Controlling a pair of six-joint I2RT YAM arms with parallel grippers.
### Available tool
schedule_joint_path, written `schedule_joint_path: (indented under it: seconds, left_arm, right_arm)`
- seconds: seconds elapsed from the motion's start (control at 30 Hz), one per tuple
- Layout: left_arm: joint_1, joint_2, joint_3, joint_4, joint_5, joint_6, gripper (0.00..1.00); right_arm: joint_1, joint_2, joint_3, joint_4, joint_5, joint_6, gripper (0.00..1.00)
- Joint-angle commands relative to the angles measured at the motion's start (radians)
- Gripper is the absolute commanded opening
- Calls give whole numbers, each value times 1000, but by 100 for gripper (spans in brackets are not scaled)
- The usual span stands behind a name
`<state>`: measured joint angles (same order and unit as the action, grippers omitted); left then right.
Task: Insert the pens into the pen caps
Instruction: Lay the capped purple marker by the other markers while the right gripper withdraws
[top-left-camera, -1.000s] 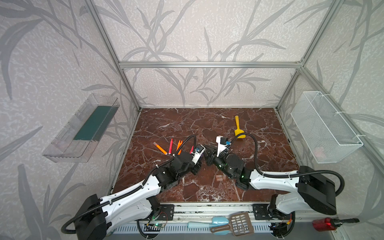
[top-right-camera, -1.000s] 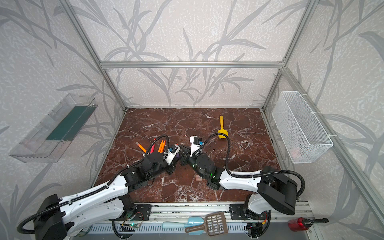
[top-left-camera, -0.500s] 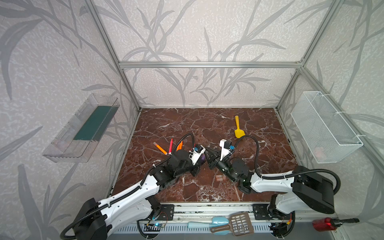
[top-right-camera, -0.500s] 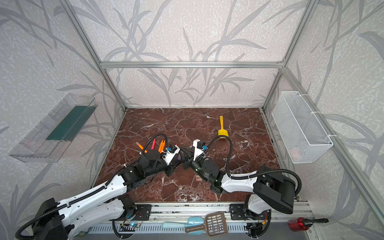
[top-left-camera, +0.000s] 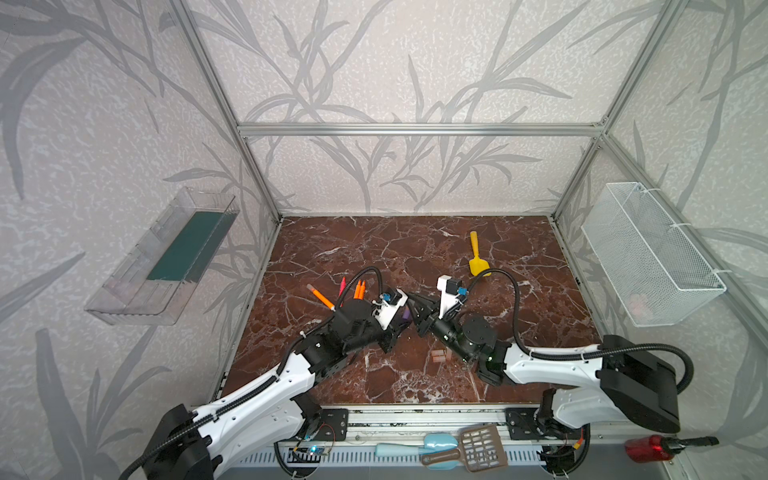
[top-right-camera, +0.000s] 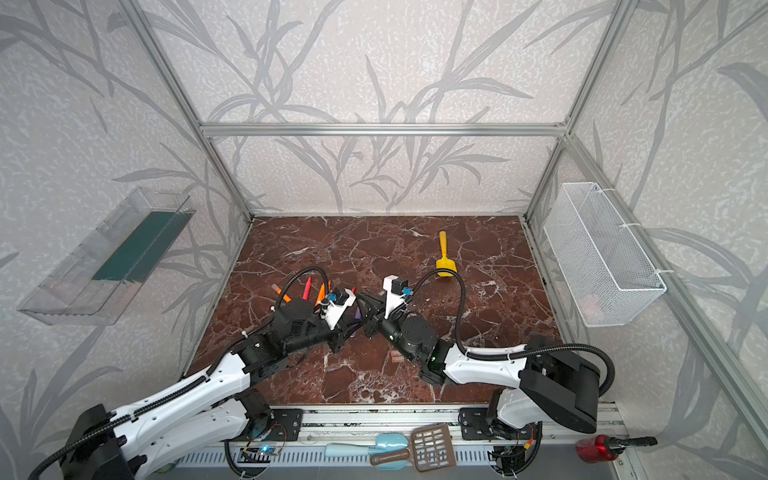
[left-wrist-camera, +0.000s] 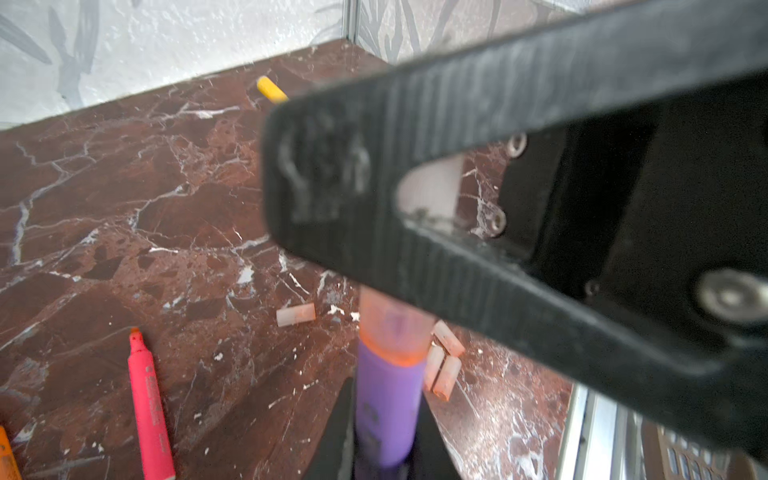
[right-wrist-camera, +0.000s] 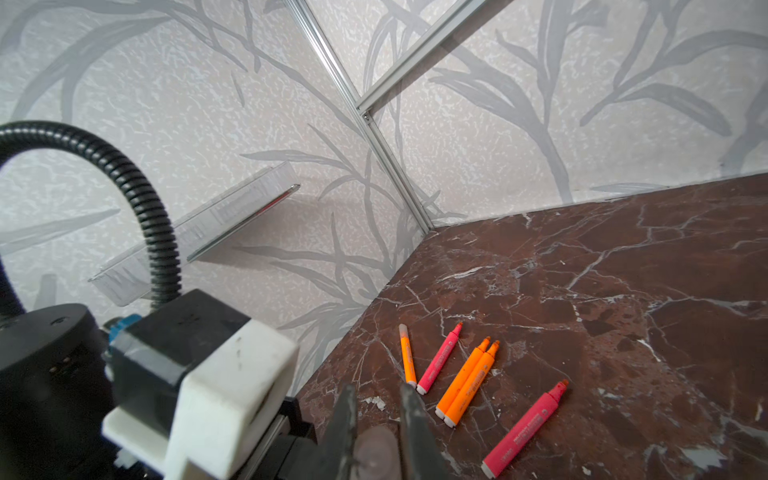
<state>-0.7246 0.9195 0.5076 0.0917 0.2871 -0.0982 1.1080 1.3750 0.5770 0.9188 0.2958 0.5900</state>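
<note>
— Two pincers: where do they stand from above?
— In both top views they meet tip to tip over the middle of the tabletop (top-left-camera: 415, 249). My left pincer (top-left-camera: 403, 324) is clamped on the purple pen (top-left-camera: 405, 318). My right pincer (top-left-camera: 417, 309) faces it, closed tight, but what it pinches is too small to tell there. Other pens (top-left-camera: 359, 289) lie beyond my left arm, partly hidden by it. Loose caps (top-left-camera: 437, 355) lie beside my right wrist, and a shovel (top-left-camera: 476, 259) lies well apart at the back.
— And from your left wrist?
— My left pincer (left-wrist-camera: 386, 419) holds the purple pen (left-wrist-camera: 386, 374) by its barrel, a finger on each side. A cap (left-wrist-camera: 392, 328) sits over the tip, which shows purple through it. The cap's far end disappears under my right pincer (left-wrist-camera: 316, 178). Four loose caps (left-wrist-camera: 296, 314) lie on the tabletop (left-wrist-camera: 124, 187): one alone, three clustered. A red-pink pen (left-wrist-camera: 149, 407) lies bare-tipped.
— From the right wrist?
— My right pincer (right-wrist-camera: 377, 411) is narrow, its fingers (right-wrist-camera: 415, 419) pinching the cap (right-wrist-camera: 376, 451). Beyond lie five pens (right-wrist-camera: 467, 382): one orange with a pale cap on its tip, a red-pink one just beside it, two orange ones touching side by side, and another red-pink one apart. Those last four are uncapped.
</note>
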Motion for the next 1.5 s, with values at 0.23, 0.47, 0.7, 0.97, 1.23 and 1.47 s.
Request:
schedule_joint_path:
  seconds: [0.23,0.47,0.7,0.97,1.23,1.47]
  left_arm:
    - [72,84,-87,533,-191,-157,0]
    - [87,141,-120,468,-387,-227,0]
    - [223,140,-45,155,-489,-330,0]
    - [473,141,-15,-54,-493,-475,0]
    - [721,197,-52,-37,-483,-670,0]
    - [801,357,-20,38,-454,-780,0]
  right_arm:
    - [-60,-101,37,-565,-92,32,36]
    - [-116,-285,-56,-631,6,10,74]
    - [-189,-437,-117,-750,106,-35,77]
    - [-389,-544,-154,-841,220,-140,82]
    - [-579,-484,-150,-876,286,-185,82]
    - [-593,-431,-170,-822,310,-173,82]
